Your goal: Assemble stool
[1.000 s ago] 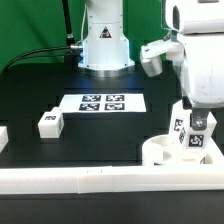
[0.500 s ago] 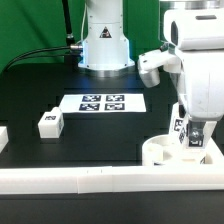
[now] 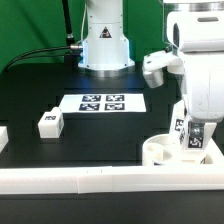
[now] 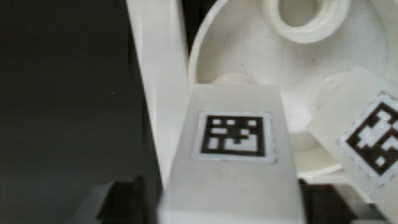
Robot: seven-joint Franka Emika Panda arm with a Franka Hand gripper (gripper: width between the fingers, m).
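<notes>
I am gripping an upright tagged leg (image 4: pixel 233 136) with my gripper (image 4: pixel 224 206), both fingers pressing against its sides. It is standing in the round seat (image 3: pixel 156 150), which is lying against the front rail (image 3: pixel 80 178) at the exterior view's right. A second tagged leg (image 4: pixel 375 134) is standing just beside it, and a third leg (image 3: pixel 49 122) is lying well apart, near the marker board (image 3: pixel 100 102).
</notes>
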